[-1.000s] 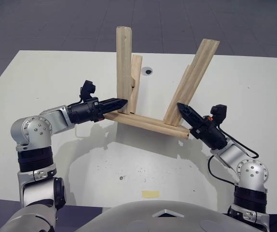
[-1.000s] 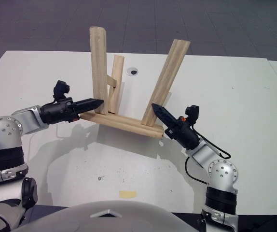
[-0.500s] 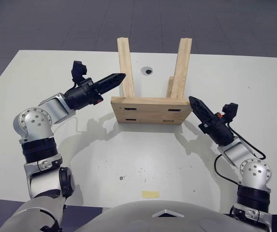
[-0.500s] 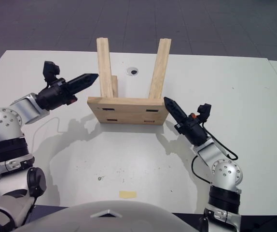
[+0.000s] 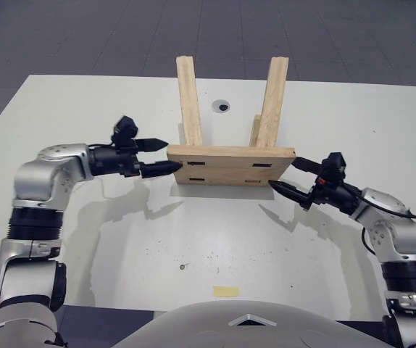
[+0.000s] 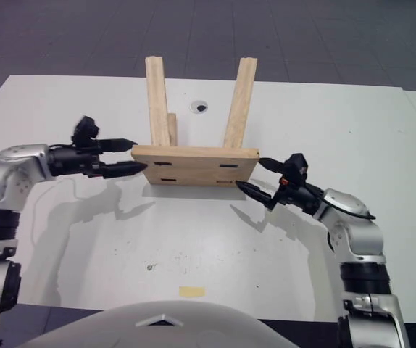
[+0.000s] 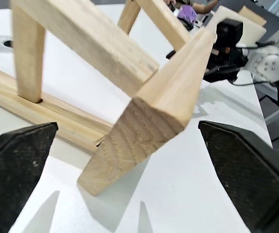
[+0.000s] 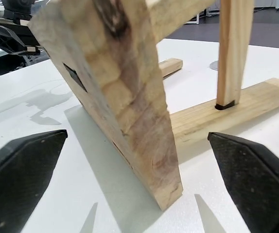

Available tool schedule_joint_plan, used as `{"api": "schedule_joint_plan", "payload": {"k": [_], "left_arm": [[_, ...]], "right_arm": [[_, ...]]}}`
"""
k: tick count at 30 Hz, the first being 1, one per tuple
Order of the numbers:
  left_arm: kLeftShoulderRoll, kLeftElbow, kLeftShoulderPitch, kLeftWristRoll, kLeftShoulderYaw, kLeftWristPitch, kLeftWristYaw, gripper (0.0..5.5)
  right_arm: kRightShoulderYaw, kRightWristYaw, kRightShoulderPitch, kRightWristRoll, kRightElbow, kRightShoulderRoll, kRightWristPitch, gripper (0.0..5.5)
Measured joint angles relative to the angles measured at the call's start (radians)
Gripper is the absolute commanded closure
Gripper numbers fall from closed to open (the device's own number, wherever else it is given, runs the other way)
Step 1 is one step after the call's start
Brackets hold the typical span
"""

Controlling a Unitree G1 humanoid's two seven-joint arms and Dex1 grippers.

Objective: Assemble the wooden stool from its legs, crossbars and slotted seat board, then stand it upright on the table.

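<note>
The wooden stool (image 5: 230, 165) lies on its side on the white table (image 5: 85, 101). Its slotted seat board (image 6: 193, 165) stands on edge facing me, and the legs (image 5: 188, 101) point away along the table. My left gripper (image 5: 170, 154) is open at the board's left end, whose corner (image 7: 149, 121) lies between the spread fingers. At the right end my right gripper (image 5: 286, 174) is open as well, with the board's edge (image 8: 125, 97) close in front of it. Neither gripper holds anything.
A round cable hole (image 5: 222, 106) sits in the table behind the stool, between the legs. A small yellow strip (image 5: 226, 291) lies near the table's front edge. Bare table spreads to both sides and in front of the stool.
A second ago the stool hung tilted between both shut grippers. It then settled on its side. Since then both grippers have opened and closed in on the seat board's ends.
</note>
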Motion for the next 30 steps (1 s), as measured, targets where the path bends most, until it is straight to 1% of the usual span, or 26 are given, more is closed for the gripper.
{"api": "schedule_joint_plan", "payload": {"k": [1, 2, 4, 10, 15, 18, 20, 22, 26, 28, 30], "left_arm": [[-0.005, 0.014, -0.006, 0.008, -0.008, -0.008, -0.010, 0.10], [-0.016, 0.042, -0.022, 0.024, -0.029, -0.028, -0.029, 0.32], [-0.021, 0.073, -0.043, 0.054, -0.052, -0.059, -0.055, 0.54], [-0.018, 0.172, -0.071, 0.094, -0.067, -0.106, -0.122, 1.64], [-0.021, 0.192, -0.068, 0.116, -0.068, -0.114, -0.135, 2.57], [-0.024, 0.180, -0.053, 0.114, -0.066, -0.104, -0.136, 3.06], [-0.016, 0.152, -0.040, 0.113, -0.061, -0.084, -0.138, 3.09], [-0.003, 0.124, -0.027, 0.092, -0.033, -0.047, -0.147, 3.09], [0.043, 0.046, -0.015, -0.010, 0.069, 0.093, -0.157, 3.09], [0.051, 0.008, -0.014, -0.057, 0.123, 0.151, -0.133, 3.10], [0.047, -0.018, -0.015, -0.103, 0.175, 0.199, -0.090, 3.13]], "right_arm": [[0.007, 0.008, -0.012, -0.008, 0.016, 0.004, -0.009, 0.32], [0.021, 0.024, -0.038, -0.024, 0.047, 0.017, -0.020, 0.46], [0.030, 0.034, -0.059, -0.029, 0.073, 0.030, -0.030, 0.72], [0.036, 0.086, -0.060, -0.012, 0.082, 0.022, 0.051, 1.76], [0.050, 0.094, -0.040, -0.051, 0.081, 0.008, 0.060, 2.63], [0.049, 0.088, -0.024, -0.048, 0.056, 0.015, 0.084, 3.05], [0.045, 0.095, -0.013, -0.042, 0.035, 0.014, 0.113, 3.05], [0.028, 0.096, 0.000, 0.007, -0.015, 0.010, 0.198, 3.08], [-0.061, 0.064, 0.044, 0.210, -0.155, 0.012, 0.399, 3.25], [-0.108, 0.016, 0.067, 0.315, -0.205, 0.030, 0.457, 3.33], [-0.144, -0.052, 0.077, 0.409, -0.233, 0.060, 0.475, 3.41]]}}
